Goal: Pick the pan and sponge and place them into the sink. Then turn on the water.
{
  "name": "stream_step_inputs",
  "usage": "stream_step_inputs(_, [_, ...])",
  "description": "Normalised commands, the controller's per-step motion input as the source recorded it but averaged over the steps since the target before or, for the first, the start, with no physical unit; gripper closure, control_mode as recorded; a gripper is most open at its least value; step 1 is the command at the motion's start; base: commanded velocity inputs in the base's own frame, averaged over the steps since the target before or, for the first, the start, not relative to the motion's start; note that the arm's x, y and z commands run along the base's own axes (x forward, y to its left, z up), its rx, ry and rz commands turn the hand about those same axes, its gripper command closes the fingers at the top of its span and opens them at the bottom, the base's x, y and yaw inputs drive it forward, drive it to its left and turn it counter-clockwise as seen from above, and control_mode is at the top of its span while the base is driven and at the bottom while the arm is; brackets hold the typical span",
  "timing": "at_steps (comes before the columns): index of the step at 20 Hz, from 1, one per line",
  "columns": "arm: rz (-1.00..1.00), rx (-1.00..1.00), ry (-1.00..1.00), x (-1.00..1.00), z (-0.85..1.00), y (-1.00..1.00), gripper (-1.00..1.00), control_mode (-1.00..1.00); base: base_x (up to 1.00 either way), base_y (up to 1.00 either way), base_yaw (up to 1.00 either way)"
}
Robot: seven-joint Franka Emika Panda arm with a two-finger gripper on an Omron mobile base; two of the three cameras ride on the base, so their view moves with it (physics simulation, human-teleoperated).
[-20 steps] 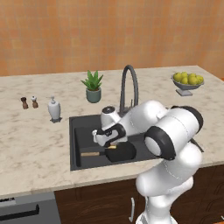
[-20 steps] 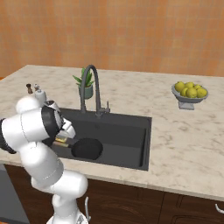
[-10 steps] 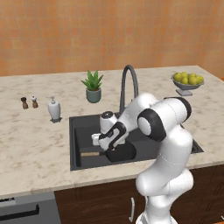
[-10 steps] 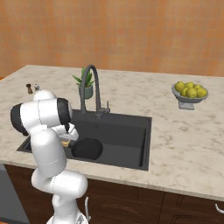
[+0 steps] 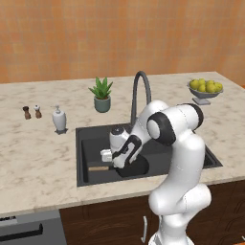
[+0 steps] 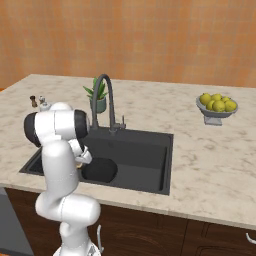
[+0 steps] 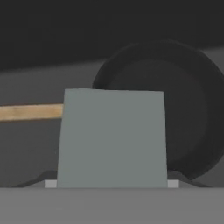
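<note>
The black pan [image 5: 134, 167] lies in the front left of the dark sink [image 5: 79, 145], its wooden handle [image 5: 98, 168] pointing left. My gripper [image 5: 108, 155] hangs low inside the basin, just left of and above the pan. In the hand view the sponge [image 7: 113, 135] shows its grey-green face between my fingers, with the gripper [image 7: 112, 180] shut on it. Behind it lie the pan [image 7: 188, 109] and its handle [image 7: 30, 111]. From the right, the pan [image 6: 99, 170] sits beside my forearm. No water runs from the faucet [image 5: 141, 91].
A potted plant [image 5: 101, 94] stands behind the sink, a soap dispenser [image 5: 59, 119] and two small shakers [image 5: 32, 112] to its left. A bowl of lemons [image 5: 206, 88] sits at the far right. The sink's right half [image 6: 145, 157] is bare.
The arm's elbow has swung up and inward over the sink. The gripper has sunk a little toward the pan, still holding the sponge. The pan has not moved.
</note>
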Motion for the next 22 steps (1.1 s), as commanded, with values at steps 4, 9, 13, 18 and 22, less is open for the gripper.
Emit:
stream_step_inputs(4, [0.0, 0.0, -0.04, 0.15, -0.36, -0.14, 1.0, -1.0, 0.0, 0.0, 0.0])
stream_step_inputs(9, [0.0, 0.0, -0.01, 0.16, -0.33, -0.06, 1.0, -1.0, 0.0, 0.0, 0.0])
stream_step_inputs(13, [0.0, 0.0, 0.0, 0.19, -0.37, 0.0, 1.0, -1.0, 0.0, 0.0, 0.0])
stream_step_inputs(18, [0.0, 0.0, -0.01, 0.27, -0.22, 0.0, 1.0, -1.0, 0.0, 0.0, 0.0])
stream_step_inputs(22, [0.0, 0.0, -0.03, 0.26, -0.2, 0.0, 1.0, -1.0, 0.0, 0.0, 0.0])
